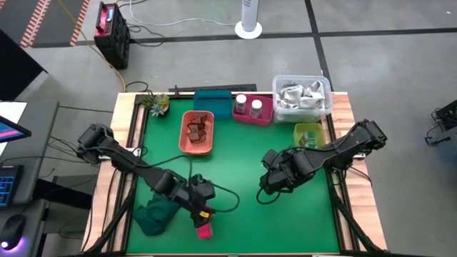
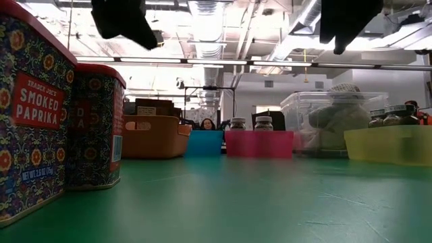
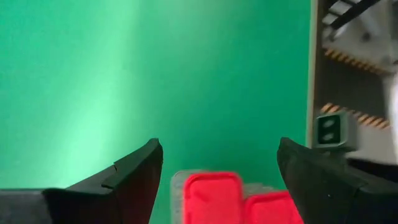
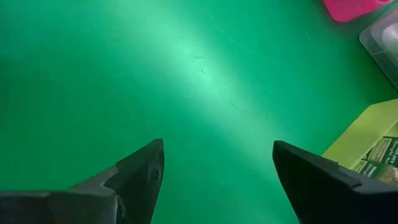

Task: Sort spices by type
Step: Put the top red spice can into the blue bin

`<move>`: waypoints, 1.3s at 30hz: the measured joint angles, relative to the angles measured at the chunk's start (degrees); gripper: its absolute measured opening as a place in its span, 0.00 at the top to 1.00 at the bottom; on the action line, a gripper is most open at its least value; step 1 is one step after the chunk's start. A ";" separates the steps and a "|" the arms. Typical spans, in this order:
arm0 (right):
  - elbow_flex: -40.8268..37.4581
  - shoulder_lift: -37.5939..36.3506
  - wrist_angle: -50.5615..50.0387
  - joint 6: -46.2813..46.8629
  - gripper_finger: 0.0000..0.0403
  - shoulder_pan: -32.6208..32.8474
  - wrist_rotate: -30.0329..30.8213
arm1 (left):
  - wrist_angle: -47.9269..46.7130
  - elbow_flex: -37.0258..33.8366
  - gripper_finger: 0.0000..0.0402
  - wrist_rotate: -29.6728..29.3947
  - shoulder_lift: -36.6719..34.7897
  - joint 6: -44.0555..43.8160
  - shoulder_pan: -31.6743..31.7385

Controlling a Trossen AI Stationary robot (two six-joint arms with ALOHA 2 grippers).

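Observation:
Two magenta boxes [image 1: 203, 228], tins labelled smoked paprika [image 2: 34, 115], stand side by side near the table's front edge. My left gripper [image 1: 201, 210] hangs open just above and behind them; their tops [image 3: 214, 198] show between its fingers [image 3: 217, 155], untouched. My right gripper [image 1: 268, 189] is open over bare green mat right of centre [image 4: 217, 155]. Reddish-brown pieces lie in an orange bin [image 1: 198, 132]. Two white-topped jars stand in a pink bin [image 1: 252, 108]. Greenish jars sit in a yellow bin [image 1: 308, 134].
A dark green cloth [image 1: 153, 214] lies crumpled left of the boxes. A teal bin [image 1: 213, 103] and a clear bin of shiny packets [image 1: 301, 96] stand along the far edge, and a small plant [image 1: 157, 103] sits at the far left corner. Bare mat lies mid-table.

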 joint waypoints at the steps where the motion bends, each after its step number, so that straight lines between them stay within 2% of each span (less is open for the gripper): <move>1: 0.00 -0.01 0.07 0.00 0.20 0.07 -0.01 | -1.64 0.76 0.25 0.08 0.82 0.19 0.00; 10: 0.00 -0.01 2.70 -0.20 0.20 0.27 0.01 | -4.35 1.32 0.25 7.93 6.08 -1.17 0.00; 39: 0.00 0.01 6.15 -2.92 0.19 -2.04 0.17 | -5.15 0.99 0.25 8.09 6.61 6.86 1.12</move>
